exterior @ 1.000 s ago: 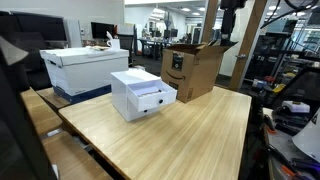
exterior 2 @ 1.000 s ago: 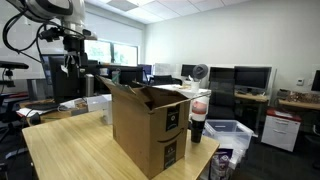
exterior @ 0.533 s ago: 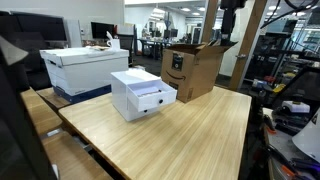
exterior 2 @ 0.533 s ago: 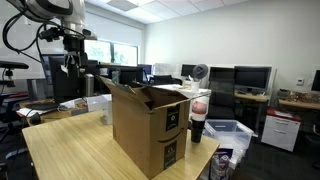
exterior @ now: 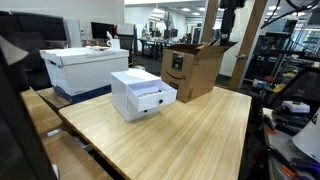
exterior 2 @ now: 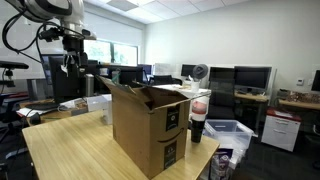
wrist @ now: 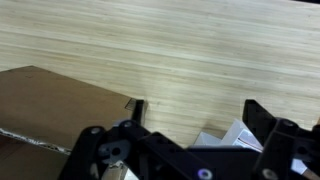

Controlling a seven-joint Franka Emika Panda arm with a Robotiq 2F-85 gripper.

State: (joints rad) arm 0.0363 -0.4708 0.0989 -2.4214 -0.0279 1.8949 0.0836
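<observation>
Start from the cardboard box (exterior: 192, 70): upright on the wooden table (exterior: 180, 140), top flaps open and splayed, near the white drawer box (exterior: 142, 93). From the wrist view, only a brown flap (wrist: 50, 100) at the left over bare wood, plus a white corner (wrist: 225, 140) low in view, too little to name. Find the gripper (exterior 2: 70, 66) high above the tabletop, off to one side of the box, jaws spread to the full and holding nothing. Best handled, judging from this: centre over the chosen flap or wall before descending, come straight down, mind the raised flaps, likely floppy and easy to snag, and close only with one finger on each side of the cardboard.
</observation>
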